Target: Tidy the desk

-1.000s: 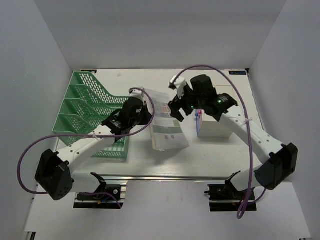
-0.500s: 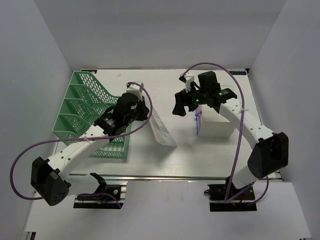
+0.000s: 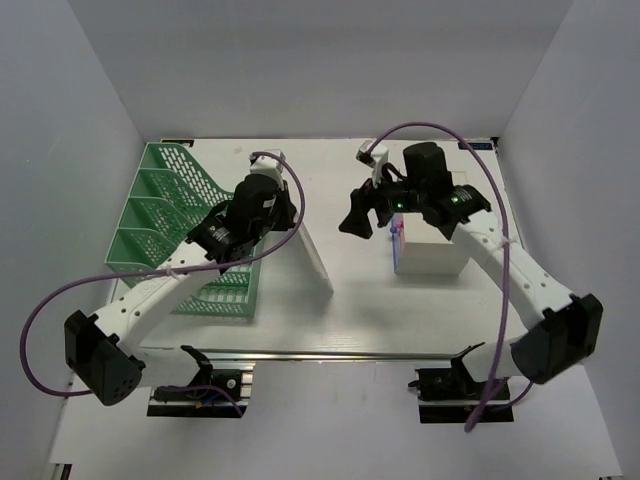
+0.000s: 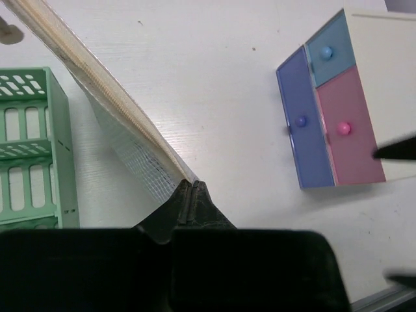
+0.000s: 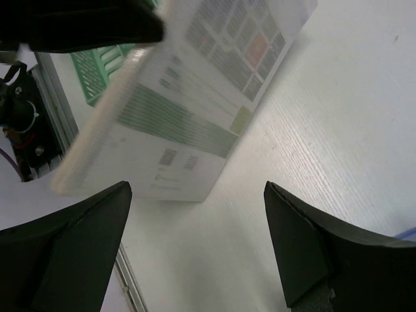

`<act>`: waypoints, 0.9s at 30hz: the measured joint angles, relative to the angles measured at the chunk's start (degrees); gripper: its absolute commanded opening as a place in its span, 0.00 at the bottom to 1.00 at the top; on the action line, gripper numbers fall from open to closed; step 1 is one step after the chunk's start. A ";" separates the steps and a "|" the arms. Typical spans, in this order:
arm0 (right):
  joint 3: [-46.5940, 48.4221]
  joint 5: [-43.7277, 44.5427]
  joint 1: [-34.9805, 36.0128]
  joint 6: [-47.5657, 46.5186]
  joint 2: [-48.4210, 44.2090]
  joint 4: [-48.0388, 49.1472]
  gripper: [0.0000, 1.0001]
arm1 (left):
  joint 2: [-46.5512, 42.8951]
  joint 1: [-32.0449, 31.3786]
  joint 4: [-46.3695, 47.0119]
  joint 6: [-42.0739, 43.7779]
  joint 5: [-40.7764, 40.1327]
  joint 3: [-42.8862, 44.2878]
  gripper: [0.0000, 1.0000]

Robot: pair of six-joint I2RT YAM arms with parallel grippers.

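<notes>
From above, the left gripper [image 3: 288, 226] holds a sheaf of papers [image 3: 315, 258] tipped on edge above the desk [image 3: 400, 310], just beside the green mesh rack [image 3: 160, 215]. The step looks like filing, best done by passing the sheaf to the right gripper first. The left wrist view shows its 2 fingers [image 4: 203, 209] pinched together on the sheaf's corner, a thin hold that calls for slow motion, with the drawer box [image 4: 351, 123] apart to one side. In the right wrist view, the right gripper [image 5: 195, 240] is spread wide and empty, facing the sheaf, and should come in and take hold of it.
</notes>
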 measured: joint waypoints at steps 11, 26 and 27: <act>-1.05 13.16 11.28 0.17 -6.32 2.51 0.89 | 6.29 0.00 -0.37 -5.11 -3.93 2.36 0.00; 0.61 26.18 21.55 0.11 4.22 1.86 0.87 | 9.53 0.00 -0.42 -8.50 -4.76 5.18 0.00; 0.61 26.93 21.75 0.11 4.35 2.10 0.85 | 9.60 0.00 -0.46 -8.70 -4.74 5.18 0.00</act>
